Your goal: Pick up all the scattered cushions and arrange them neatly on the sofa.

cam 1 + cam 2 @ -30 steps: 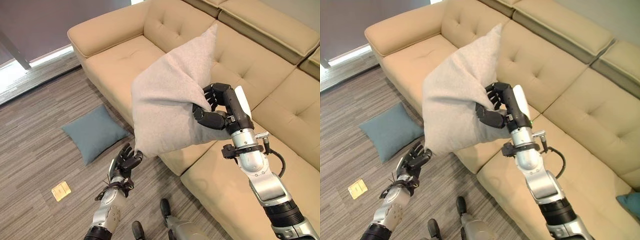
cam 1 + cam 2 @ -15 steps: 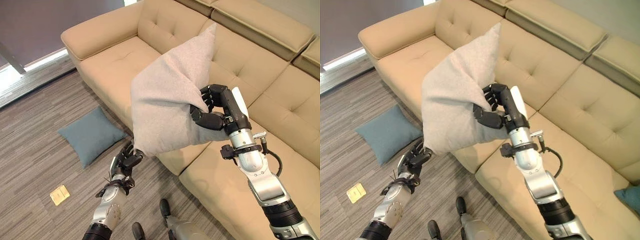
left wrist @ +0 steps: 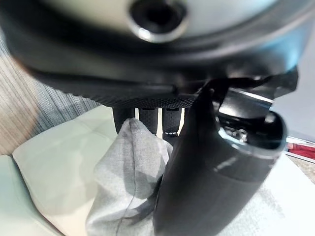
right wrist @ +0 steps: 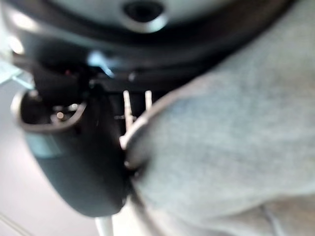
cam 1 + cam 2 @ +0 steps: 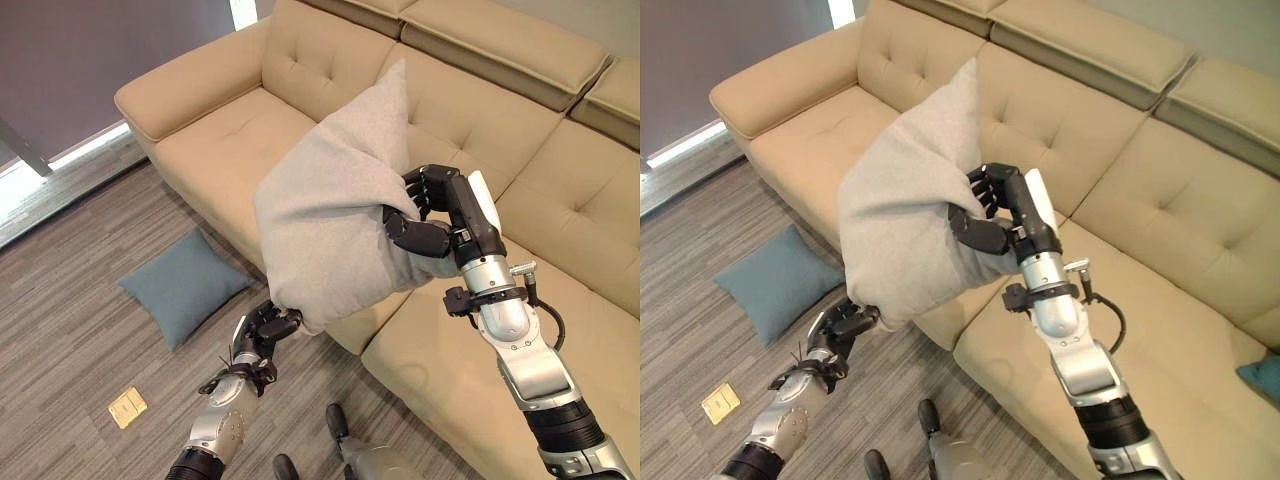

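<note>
The right hand (image 5: 425, 215) has its fingers clamped on the grey cushion (image 5: 330, 225), held above the sofa (image 5: 560, 330); the left hand (image 5: 262, 331) pinches its lower corner; a blue cushion (image 5: 182, 284) lies on the floor beyond

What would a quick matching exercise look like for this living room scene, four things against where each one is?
Things:
1. grey cushion
2. blue cushion
3. yellow card
4. sofa

Places:
A. flat on the floor beside the sofa
B. held up in the air by both hands
C. behind the raised cushion
D. on the floor, nearest the robot's left arm

Pairs: 1-B, 2-A, 3-D, 4-C
</note>
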`<state>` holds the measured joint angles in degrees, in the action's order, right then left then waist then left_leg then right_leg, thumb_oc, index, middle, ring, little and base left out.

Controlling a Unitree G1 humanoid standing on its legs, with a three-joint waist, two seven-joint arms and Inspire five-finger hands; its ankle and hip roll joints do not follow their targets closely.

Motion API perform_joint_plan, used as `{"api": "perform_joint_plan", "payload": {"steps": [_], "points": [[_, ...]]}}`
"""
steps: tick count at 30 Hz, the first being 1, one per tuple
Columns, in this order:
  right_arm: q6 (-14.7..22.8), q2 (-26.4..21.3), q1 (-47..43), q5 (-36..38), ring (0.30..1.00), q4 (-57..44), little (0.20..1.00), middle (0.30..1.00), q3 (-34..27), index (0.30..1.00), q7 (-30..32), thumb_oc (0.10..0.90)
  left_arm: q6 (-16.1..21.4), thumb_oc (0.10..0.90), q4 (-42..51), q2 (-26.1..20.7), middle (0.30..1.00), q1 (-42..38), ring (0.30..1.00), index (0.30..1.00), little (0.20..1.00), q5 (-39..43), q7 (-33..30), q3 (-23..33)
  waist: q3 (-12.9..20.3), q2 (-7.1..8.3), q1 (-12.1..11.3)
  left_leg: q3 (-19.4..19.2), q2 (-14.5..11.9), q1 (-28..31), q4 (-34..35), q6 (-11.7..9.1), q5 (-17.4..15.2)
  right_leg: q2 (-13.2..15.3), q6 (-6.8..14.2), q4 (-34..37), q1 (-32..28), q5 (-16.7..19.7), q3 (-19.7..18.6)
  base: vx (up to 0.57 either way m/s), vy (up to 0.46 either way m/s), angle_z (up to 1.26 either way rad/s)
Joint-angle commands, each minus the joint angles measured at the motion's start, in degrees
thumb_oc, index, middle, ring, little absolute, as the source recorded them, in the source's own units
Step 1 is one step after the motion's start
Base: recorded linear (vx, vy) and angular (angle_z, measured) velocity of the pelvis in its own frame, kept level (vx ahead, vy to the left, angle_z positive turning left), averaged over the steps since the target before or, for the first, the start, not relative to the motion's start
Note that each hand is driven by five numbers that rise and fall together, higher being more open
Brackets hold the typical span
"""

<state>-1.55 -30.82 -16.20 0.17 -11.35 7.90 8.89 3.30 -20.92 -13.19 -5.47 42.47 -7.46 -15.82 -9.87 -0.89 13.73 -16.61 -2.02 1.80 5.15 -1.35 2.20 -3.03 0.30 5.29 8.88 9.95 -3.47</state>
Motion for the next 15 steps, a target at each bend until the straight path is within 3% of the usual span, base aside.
{"api": "perform_joint_plan", "payload": {"steps": [1,5,10,12,13,14,15], "points": [[14.0,5.8,-0.7,2.8,0.3,-8.3,0.3,0.3,-3.1,0.3,1.1,0.4,3.9,0.4,3.3,2.1,0.3,-4.0,0.3,0.3,0.3,-2.9,7.6,-5.9,13.1,0.18,1.3,2.1,-0.8,0.2,-0.2,-0.8,-5.2,5.0,6.8,-4.2,-3.5,-8.3,2.1,0.03,-0.121,0.06],[13.8,5.7,3.6,2.3,0.3,-7.5,0.3,0.3,-4.5,0.3,0.6,0.4,3.7,0.4,4.1,2.6,0.3,-2.3,0.3,0.3,0.3,-2.8,7.9,-5.9,12.4,-0.33,2.5,1.6,-1.7,1.2,-0.7,-1.4,-5.0,4.2,5.8,-5.5,-3.7,-9.9,1.4,0.02,-0.103,0.02],[14.0,5.9,6.3,2.2,0.3,-7.3,0.3,0.3,-5.6,0.3,0.3,0.4,3.3,0.4,4.5,2.9,0.3,-1.1,0.3,0.3,0.3,-2.5,7.9,-6.0,10.6,0.43,3.4,1.8,-3.0,-1.0,-8.9,-2.1,-7.3,3.6,4.4,-6.7,-4.3,-11.0,0.4,0.0,-0.1,-0.07],[14.1,6.5,6.6,3.1,0.3,-6.4,0.3,0.3,-5.0,0.3,-0.1,0.4,3.6,0.4,5.1,2.3,0.3,-0.5,0.3,0.3,0.3,-3.5,7.8,-5.8,9.7,0.73,3.1,3.5,-2.9,-1.9,-12.6,-2.2,-8.1,3.2,4.0,-7.5,-4.2,-11.1,-1.2,0.05,-0.047,-0.26],[14.2,6.8,6.4,4.1,0.3,-6.0,0.3,0.3,-4.3,0.3,-0.7,0.4,3.8,0.4,6.0,1.9,0.3,-0.2,0.3,0.3,0.3,-3.7,7.7,-5.4,8.6,1.25,1.6,8.3,-1.4,-4.0,-14.7,-1.9,-8.5,2.9,3.8,-8.1,-4.1,-11.3,-2.6,0.05,-0.057,-0.49],[14.5,6.8,6.1,4.4,0.3,-5.7,0.3,0.3,-4.0,0.3,-0.9,0.4,4.0,0.4,6.6,1.8,0.3,0.2,0.3,0.3,0.3,-3.6,7.6,-5.2,8.4,1.55,0.8,10.3,-0.7,-5.0,-14.3,-1.8,-8.4,2.8,3.9,-8.0,-4.0,-11.2,-3.3,0.04,-0.038,-0.5],[14.5,6.8,6.1,4.4,0.3,-5.7,0.3,0.3,-4.0,0.3,-0.9,0.4,4.0,0.4,6.6,1.7,0.3,0.2,0.3,0.3,0.3,-3.6,7.6,-5.2,8.6,1.62,0.8,10.3,-0.6,-5.2,-14.1,-1.8,-8.1,2.8,3.9,-7.9,-3.8,-11.1,-3.4,0.09,-0.017,-0.87]]}}
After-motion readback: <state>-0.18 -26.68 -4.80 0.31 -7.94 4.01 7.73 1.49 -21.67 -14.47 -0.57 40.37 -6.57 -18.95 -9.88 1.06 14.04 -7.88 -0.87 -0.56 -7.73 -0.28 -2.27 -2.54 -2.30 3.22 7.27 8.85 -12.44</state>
